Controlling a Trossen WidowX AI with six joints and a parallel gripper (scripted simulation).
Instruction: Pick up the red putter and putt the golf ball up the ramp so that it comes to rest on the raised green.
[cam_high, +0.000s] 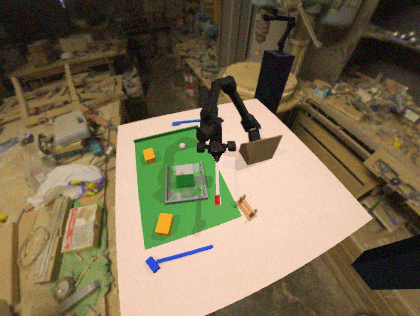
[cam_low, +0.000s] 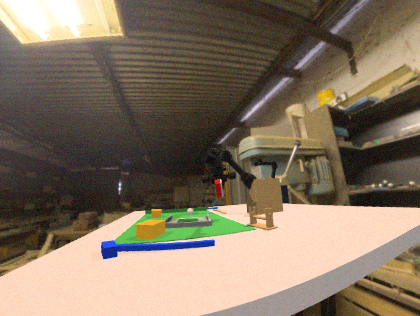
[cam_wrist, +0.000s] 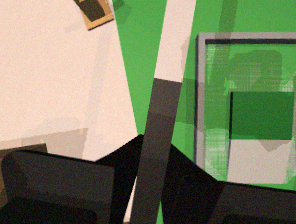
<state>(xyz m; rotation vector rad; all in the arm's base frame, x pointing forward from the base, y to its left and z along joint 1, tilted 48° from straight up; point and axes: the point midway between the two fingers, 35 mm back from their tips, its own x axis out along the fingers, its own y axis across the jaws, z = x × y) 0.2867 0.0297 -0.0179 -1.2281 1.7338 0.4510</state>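
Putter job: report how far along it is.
Done: the gripper is shut on the red putter, lifted off its wooden stand and hanging in the air in the exterior view. In hand: carrying it over the green mat. Left: the golf ball sits on the mat, unstruck, not yet on the raised green.

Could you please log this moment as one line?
gripper: shut on red putter | putter: lifted off wooden stand | golf ball: on turf
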